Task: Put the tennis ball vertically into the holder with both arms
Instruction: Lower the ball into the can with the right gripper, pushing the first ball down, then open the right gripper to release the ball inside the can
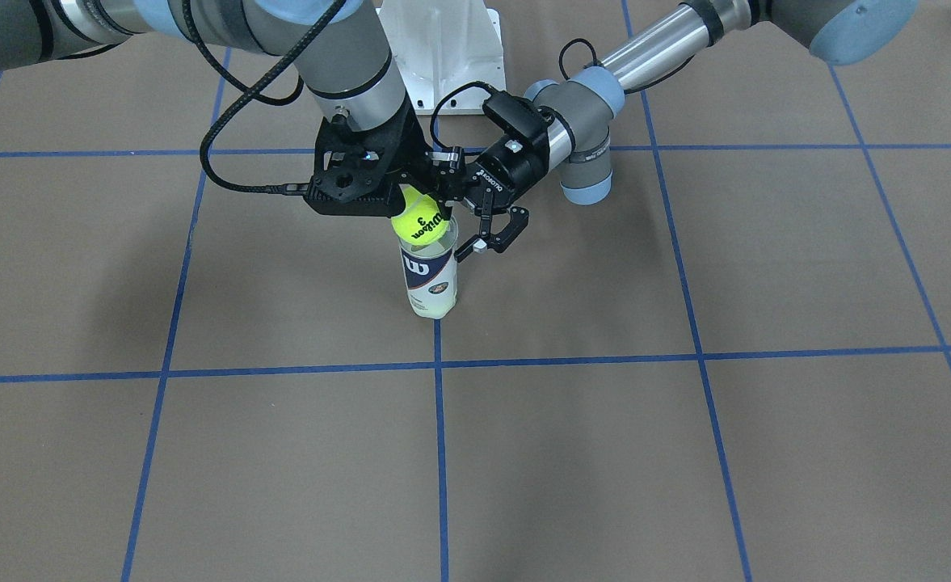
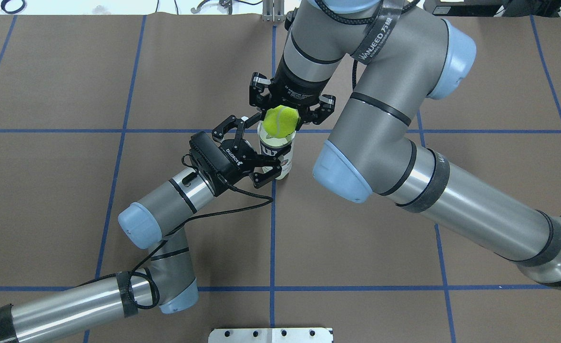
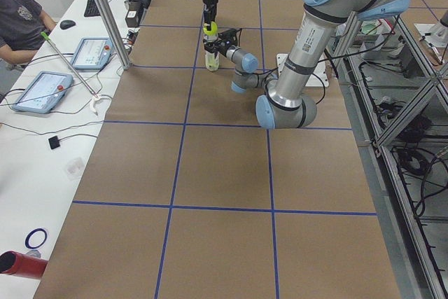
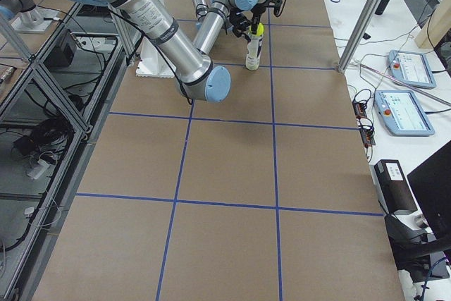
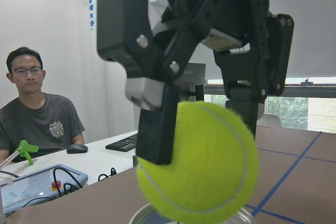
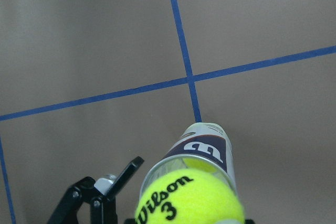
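Note:
The holder (image 1: 431,279), a clear can with a navy "W" label, stands upright on the brown table near a blue tape crossing; it also shows in the overhead view (image 2: 278,155). Something yellow shows inside it (image 6: 197,163). My right gripper (image 2: 282,116) is shut on a yellow Wilson tennis ball (image 1: 420,220) and holds it at the can's open mouth. The ball shows large in the left wrist view (image 5: 199,166). My left gripper (image 2: 262,144) is open, its fingers (image 1: 491,234) spread on either side of the can's upper part without touching it.
The white pedestal base (image 1: 443,48) stands behind the can on the robot's side. An operator (image 5: 37,114) sits at a side table with teach pendants (image 3: 42,92) beyond the table's far edge. Blue tape lines grid the brown surface.

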`<action>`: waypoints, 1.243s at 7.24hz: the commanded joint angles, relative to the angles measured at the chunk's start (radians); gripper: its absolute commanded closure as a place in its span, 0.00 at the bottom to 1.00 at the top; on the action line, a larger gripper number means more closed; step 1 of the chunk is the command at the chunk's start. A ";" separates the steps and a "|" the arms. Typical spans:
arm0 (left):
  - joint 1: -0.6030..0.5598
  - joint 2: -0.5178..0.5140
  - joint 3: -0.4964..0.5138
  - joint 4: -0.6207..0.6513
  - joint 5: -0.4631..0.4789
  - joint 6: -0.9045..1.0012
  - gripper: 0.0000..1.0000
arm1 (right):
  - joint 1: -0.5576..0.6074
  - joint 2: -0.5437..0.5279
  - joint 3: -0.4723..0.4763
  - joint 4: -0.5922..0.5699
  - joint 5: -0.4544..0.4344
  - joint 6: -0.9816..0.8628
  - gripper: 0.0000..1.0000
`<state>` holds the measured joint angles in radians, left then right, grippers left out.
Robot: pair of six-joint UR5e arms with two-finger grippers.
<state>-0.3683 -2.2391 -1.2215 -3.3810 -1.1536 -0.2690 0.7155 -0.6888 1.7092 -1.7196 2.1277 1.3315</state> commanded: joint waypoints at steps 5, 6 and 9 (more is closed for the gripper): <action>-0.001 -0.005 -0.001 -0.001 0.000 -0.001 0.10 | -0.004 -0.005 0.000 0.000 -0.005 -0.002 0.00; 0.000 -0.004 -0.001 -0.001 0.000 -0.001 0.10 | -0.004 -0.006 0.000 0.002 -0.005 -0.005 0.00; -0.003 -0.004 -0.003 -0.001 0.000 -0.001 0.01 | 0.033 -0.009 0.010 0.002 0.009 -0.014 0.00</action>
<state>-0.3692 -2.2427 -1.2220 -3.3824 -1.1535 -0.2706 0.7239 -0.6953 1.7150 -1.7181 2.1277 1.3219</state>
